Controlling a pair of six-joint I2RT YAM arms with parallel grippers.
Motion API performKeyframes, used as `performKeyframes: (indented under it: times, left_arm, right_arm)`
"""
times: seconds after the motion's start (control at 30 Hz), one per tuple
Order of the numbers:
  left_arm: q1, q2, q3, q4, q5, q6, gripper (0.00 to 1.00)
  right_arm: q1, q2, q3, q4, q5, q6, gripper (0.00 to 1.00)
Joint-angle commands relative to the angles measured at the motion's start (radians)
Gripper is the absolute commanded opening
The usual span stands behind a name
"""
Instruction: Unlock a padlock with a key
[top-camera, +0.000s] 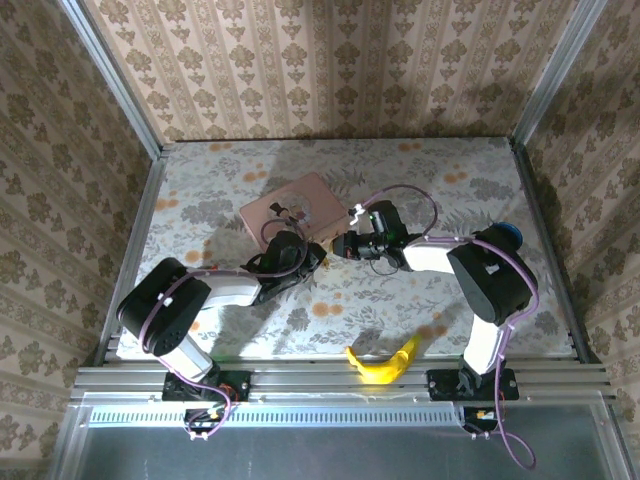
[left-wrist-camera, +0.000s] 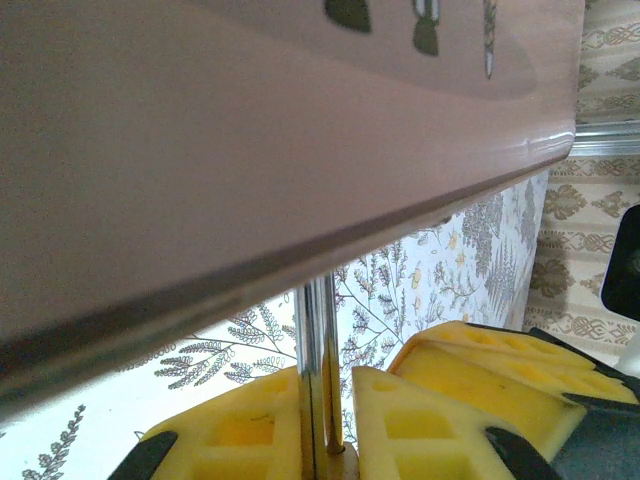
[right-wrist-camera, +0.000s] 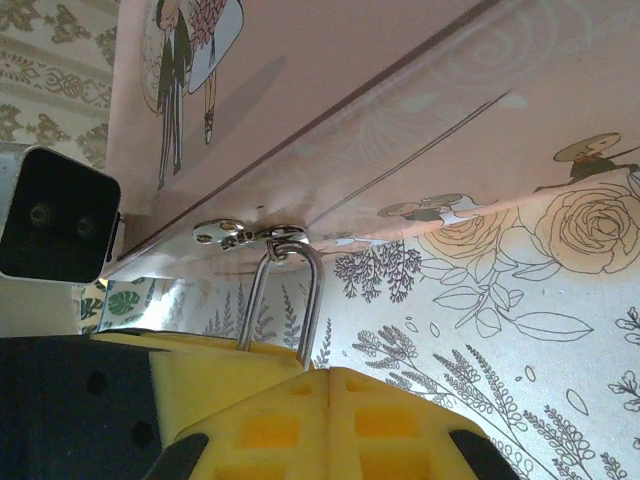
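Note:
The padlock hangs by its silvery shackle (right-wrist-camera: 312, 300) from the hasp (right-wrist-camera: 240, 235) on the pink tin (top-camera: 290, 208). My left gripper (left-wrist-camera: 325, 400) is shut on the padlock; the shackle (left-wrist-camera: 320, 340) and a bit of brass body (left-wrist-camera: 350, 462) show between its yellow pads. My right gripper (right-wrist-camera: 330, 385) is shut just below the shackle, pads pressed flat together. Nothing shows between them, and the key is hidden. In the top view, the left gripper (top-camera: 318, 255) and right gripper (top-camera: 340, 245) meet at the tin's near right corner. The right gripper's fingers (left-wrist-camera: 470, 380) stand close beside the left pads.
A yellow banana (top-camera: 385, 362) lies near the table's front edge between the arm bases. The tin's lid (left-wrist-camera: 250, 150) looms close over the left gripper. A black box-shaped part (right-wrist-camera: 55, 215) sits left of the hasp. Patterned walls ring the table.

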Motion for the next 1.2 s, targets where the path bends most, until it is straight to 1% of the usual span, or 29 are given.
performKeyframes:
  times: [0.0,0.07,0.13,0.2,0.33,0.47,0.63,0.73,0.87,1.17]
  left_arm:
    - [-0.021,0.006,-0.044,-0.089,0.11,-0.072,0.0]
    - [-0.019,0.006,-0.048,-0.088,0.105,-0.081,0.0]
    - [-0.017,0.006,-0.051,-0.093,0.101,-0.088,0.0]
    - [-0.015,0.005,-0.053,-0.097,0.099,-0.096,0.0]
    - [-0.014,0.006,-0.053,-0.1,0.105,-0.106,0.0]
    - [-0.011,0.006,-0.055,-0.1,0.108,-0.118,0.0]
    - [-0.01,0.007,-0.056,-0.097,0.111,-0.125,0.0]
    - [-0.009,0.006,-0.058,-0.095,0.114,-0.131,0.0]
    - [-0.009,0.006,-0.056,-0.094,0.118,-0.132,0.0]
    - [-0.006,0.007,-0.056,-0.088,0.127,-0.129,0.0]
  right_arm:
    - [0.014,-0.08,-0.036,-0.018,0.062,-0.009,0.0]
    - [0.037,-0.138,-0.043,-0.082,0.129,-0.064,0.05]
    - [0.072,-0.197,-0.05,-0.164,0.225,-0.131,0.06]
    - [0.102,-0.245,-0.06,-0.208,0.297,-0.18,0.07]
    - [0.179,-0.316,-0.07,-0.299,0.437,-0.283,0.14]
    - [0.269,-0.337,-0.06,-0.362,0.575,-0.368,0.17]
    - [0.352,-0.304,-0.025,-0.401,0.704,-0.438,0.21]
    - [0.384,-0.274,0.003,-0.417,0.762,-0.465,0.24]
    - [0.401,-0.231,0.037,-0.429,0.789,-0.486,0.31]
    - [0.414,-0.147,0.105,-0.44,0.825,-0.514,0.32]
